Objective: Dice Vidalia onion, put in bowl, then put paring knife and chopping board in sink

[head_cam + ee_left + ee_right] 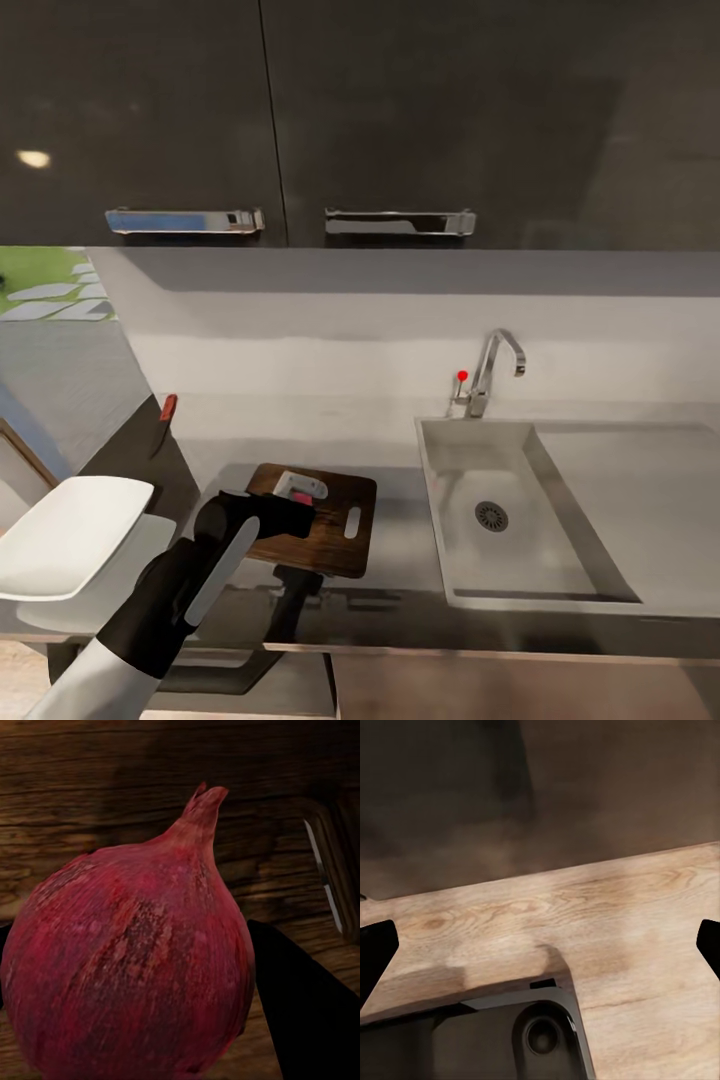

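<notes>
Onion is out of the sink and clamped in our left end effector; the wrist view shows a dark finger tight against its side, with wood grain right behind it. We're holding it low over the chopping board, stem tip clear of the finger, presumably so it sets down stable for cutting. Whether it touches the board yet, we can't tell.

Board sits at the desk's front edge, just beside the sink's left rim, a short carry both ways. Paring knife is well apart, back toward the left rear of the desk near the wall; only its reddish handle is clear. Bowl sits at the left front edge, near the board, handy for the diced pieces.

Right end effector: fingers spread wide, nothing between them, pointed at the wood floor, likely parked until the knife pickup.

Next, we'd guess: release onion, fetch knife.
</notes>
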Robot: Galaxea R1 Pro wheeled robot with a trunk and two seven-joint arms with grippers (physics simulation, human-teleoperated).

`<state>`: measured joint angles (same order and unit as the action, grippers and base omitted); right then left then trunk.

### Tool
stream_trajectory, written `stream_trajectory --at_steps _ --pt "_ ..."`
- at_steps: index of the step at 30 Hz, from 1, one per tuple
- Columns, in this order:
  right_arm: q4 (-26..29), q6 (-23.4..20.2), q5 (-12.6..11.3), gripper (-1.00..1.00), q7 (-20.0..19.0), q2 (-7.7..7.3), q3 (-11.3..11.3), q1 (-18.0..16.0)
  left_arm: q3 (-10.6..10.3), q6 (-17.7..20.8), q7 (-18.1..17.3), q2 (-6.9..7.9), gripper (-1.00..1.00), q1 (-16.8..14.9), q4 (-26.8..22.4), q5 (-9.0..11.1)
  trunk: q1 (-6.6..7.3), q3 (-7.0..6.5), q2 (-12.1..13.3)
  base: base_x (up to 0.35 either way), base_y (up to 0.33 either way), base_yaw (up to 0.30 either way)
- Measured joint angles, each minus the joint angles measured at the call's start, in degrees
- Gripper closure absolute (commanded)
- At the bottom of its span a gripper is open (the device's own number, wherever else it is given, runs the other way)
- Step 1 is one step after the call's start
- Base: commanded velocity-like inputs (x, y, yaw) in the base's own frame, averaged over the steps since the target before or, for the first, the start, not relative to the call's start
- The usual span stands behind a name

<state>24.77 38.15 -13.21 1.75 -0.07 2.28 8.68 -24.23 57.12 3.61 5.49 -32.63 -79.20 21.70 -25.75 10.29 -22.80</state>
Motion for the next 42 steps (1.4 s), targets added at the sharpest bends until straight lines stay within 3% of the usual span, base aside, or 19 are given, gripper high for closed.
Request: stream_trajectory --at_steps 42 --pt "0.0 0.01 -0.01 -1.0 0.08 0.0 0.02 0.0 0.0 0.02 0.02 0.0 1.0 -0.02 -0.06 0.07 0.01 0.61 -0.03 0.017 0.012 0.0"
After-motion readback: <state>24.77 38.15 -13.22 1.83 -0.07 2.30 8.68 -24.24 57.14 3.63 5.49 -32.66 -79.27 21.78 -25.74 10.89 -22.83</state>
